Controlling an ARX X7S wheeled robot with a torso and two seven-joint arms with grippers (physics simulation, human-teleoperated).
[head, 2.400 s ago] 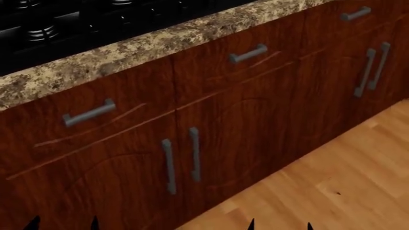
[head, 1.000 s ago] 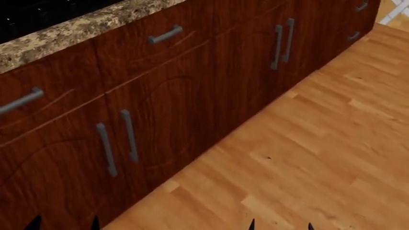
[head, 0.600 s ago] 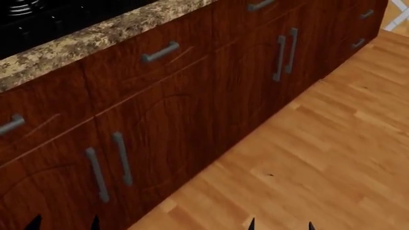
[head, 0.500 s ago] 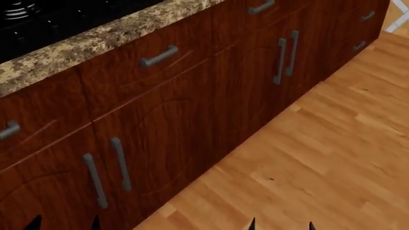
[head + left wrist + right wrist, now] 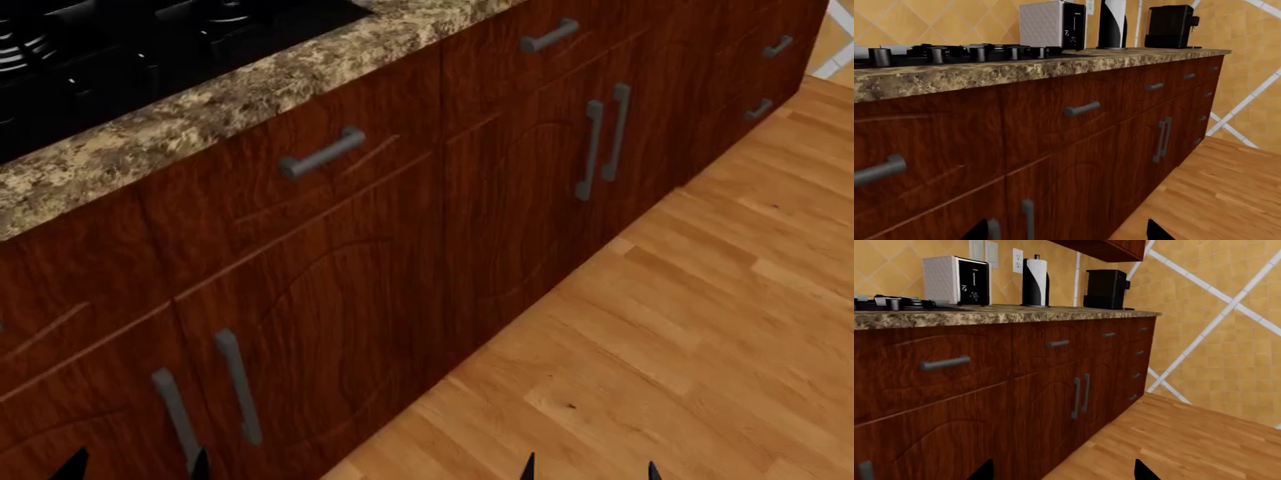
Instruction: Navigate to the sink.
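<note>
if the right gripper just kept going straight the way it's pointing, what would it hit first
Probably the wooden cabinet doors under the granite countertop; nothing shows between them and the right gripper, though depth is unclear.

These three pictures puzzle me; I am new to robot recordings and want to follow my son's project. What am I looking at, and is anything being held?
They are simulator renders from one wheeled robot with two arms, driving through a kitchen to find the sink. The head view looks down at dark wood cabinets, a speckled stone counter, a black cooktop and a wooden floor. The black points at its bottom edge are the tips of the left gripper and the right gripper. The other two pictures come from cameras near each gripper, looking along the counter at a toaster, a paper towel roll and a coffee machine. Nothing is held, and no sink shows in any view.
</note>
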